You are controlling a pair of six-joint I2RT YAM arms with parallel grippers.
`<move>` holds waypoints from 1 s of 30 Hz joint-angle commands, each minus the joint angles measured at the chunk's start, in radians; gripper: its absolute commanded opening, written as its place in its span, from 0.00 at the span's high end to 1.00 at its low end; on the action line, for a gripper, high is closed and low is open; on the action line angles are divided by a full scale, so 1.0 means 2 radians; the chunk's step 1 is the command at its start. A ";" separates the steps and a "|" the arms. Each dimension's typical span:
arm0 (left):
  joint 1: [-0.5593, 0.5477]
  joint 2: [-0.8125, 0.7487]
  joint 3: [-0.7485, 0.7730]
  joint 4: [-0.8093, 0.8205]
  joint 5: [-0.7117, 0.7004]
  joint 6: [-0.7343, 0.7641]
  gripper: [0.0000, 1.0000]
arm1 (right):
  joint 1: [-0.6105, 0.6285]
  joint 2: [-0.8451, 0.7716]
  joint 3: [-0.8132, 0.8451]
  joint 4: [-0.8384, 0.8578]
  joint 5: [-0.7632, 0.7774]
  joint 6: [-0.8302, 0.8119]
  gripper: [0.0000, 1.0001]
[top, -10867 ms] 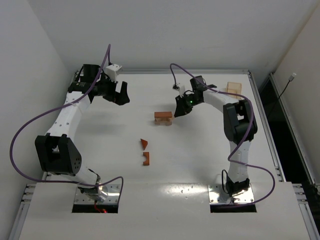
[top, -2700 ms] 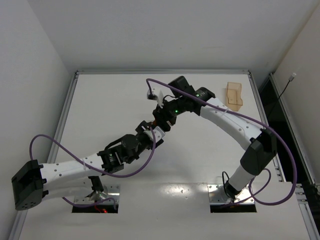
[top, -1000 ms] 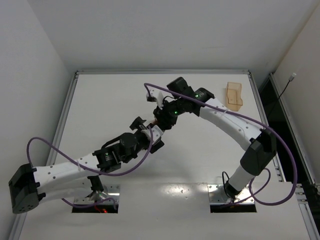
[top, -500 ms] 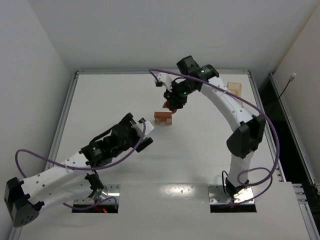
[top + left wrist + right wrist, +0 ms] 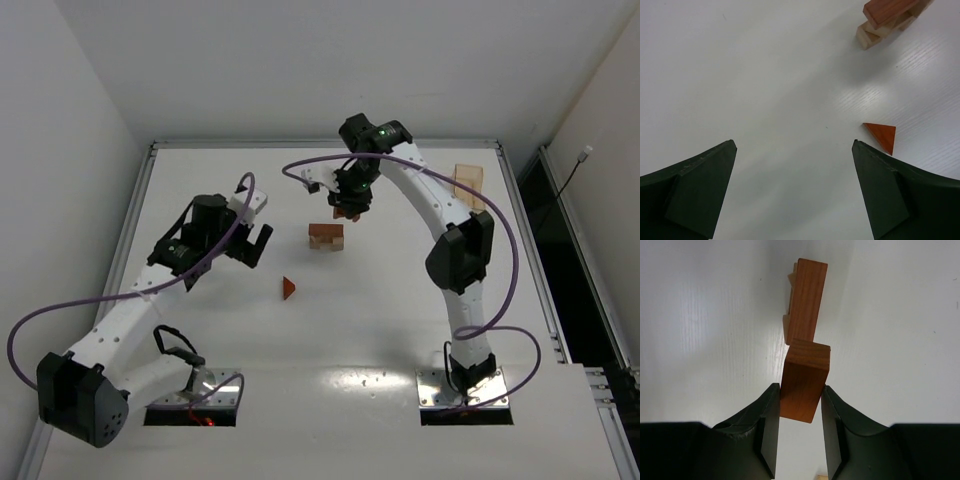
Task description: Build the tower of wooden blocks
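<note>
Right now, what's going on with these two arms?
The right gripper is shut on a reddish-brown wood block and holds it close to the partly built wood block tower, not yet set on it. The tower so far is tan pieces with a reddish-brown bar on top. The left gripper is open and holds nothing, off to the tower's left. A reddish-brown triangle lies alone on the table, nearer the bases.

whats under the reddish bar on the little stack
Light tan blocks lie under the reddish bar, poking out at its edge. The bar covers their tops, so how many there are and how they fit together cannot be told.
</note>
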 commanded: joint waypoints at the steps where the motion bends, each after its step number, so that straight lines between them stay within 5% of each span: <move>1: 0.039 0.013 0.027 0.003 0.063 -0.033 0.00 | 0.002 0.018 0.033 -0.035 -0.001 -0.032 1.00; 30: 0.086 0.032 0.006 0.064 0.096 -0.100 0.00 | 0.036 0.097 0.112 -0.035 0.037 -0.013 1.00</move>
